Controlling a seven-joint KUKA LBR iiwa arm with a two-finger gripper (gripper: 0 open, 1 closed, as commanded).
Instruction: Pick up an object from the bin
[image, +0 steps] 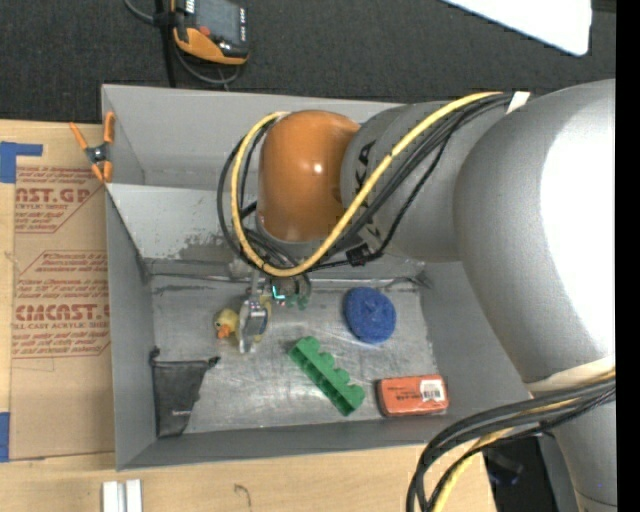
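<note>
My gripper (250, 335) hangs low over the left middle of the bin floor, under the orange wrist cover. A small yellow thing (227, 323) lies right beside its fingertips on the left, touching or nearly touching them. A green ridged block (327, 375) lies to the right of the gripper, slanted toward the bin's front. Behind that block sits a blue round piece (370, 315).
An orange-red rectangular block with a white label (411, 395) lies at the front right. A dark grey flat piece (178, 393) leans in the front left corner. The arm covers the bin's back and right side.
</note>
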